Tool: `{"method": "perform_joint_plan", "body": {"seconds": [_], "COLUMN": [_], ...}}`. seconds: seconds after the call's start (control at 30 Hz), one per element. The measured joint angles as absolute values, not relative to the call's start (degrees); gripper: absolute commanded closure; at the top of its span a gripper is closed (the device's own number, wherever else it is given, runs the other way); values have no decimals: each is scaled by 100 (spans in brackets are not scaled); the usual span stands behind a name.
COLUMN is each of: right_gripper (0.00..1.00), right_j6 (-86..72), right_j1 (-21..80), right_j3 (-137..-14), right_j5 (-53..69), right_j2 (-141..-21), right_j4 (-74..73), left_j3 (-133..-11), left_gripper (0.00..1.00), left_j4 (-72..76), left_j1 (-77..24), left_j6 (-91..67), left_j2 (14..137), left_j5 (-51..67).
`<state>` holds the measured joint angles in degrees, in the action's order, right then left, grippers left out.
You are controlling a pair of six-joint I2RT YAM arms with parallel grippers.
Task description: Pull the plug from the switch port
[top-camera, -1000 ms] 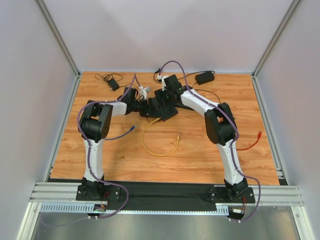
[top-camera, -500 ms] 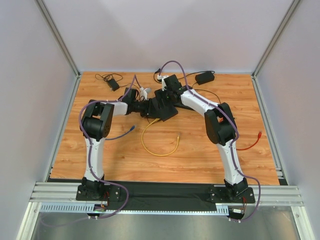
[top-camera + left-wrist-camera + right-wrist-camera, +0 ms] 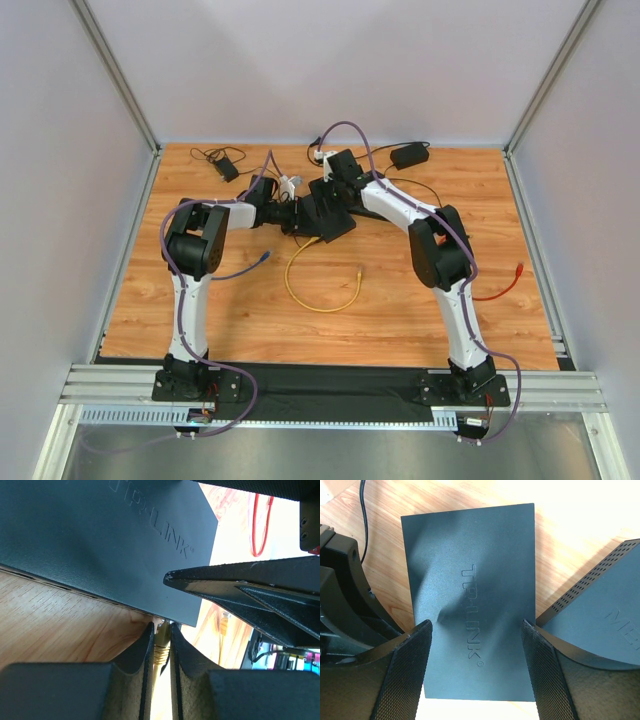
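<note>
From above: shows the switch (image 3: pixel 330 222) at the far middle of the table (image 3: pixel 400 320), met by the left arm (image 3: pixel 190 250) and the right arm (image 3: pixel 435 250); traces a yellow cable (image 3: pixel 320 303) looping away from its near edge; too small here to read either pincer.

From the left wrist: finds the left gripper (image 3: pixel 161 630) pinching the plug (image 3: pixel 161 649), fingers pressed nearly together on it, hard against the switch's lower edge; seemingly seated in the port, though the port itself is hidden.

From the right wrist: catches the right gripper (image 3: pixel 477 630) spread wide over the switch's top, one finger toward each side; cannot tell whether pressing down or merely hovering; notes a second black box (image 3: pixel 600 615) just beside.

Judging the risks: likely to drag the whole switch along if pulled without a firm hold-down; may slip off the plug if the latch tab stays unsqueezed; could slide onto the cable and strain it.
</note>
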<state>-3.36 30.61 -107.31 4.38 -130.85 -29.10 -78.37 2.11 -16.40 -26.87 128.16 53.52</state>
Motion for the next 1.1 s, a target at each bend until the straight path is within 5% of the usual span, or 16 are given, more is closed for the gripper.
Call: {"method": "perform_joint_plan", "body": {"seconds": [0.03,1.1], "right_gripper": [27,20], "right_j6": [-336,757], "right_j1": [3068,3227], "right_j3": [-10739,-10479], "right_j5": [416,357], "right_j2": [-13087,-12816], "right_j4": [-2919,-3708], "left_j3": [-7839,-7926], "left_gripper": [100,100], "left_j4": [204,-10], "left_j1": [-1640,-1643], "left_j6": [-2687,-2663], "left_j2": [12816,12816], "left_j5": [5352,5286]}}
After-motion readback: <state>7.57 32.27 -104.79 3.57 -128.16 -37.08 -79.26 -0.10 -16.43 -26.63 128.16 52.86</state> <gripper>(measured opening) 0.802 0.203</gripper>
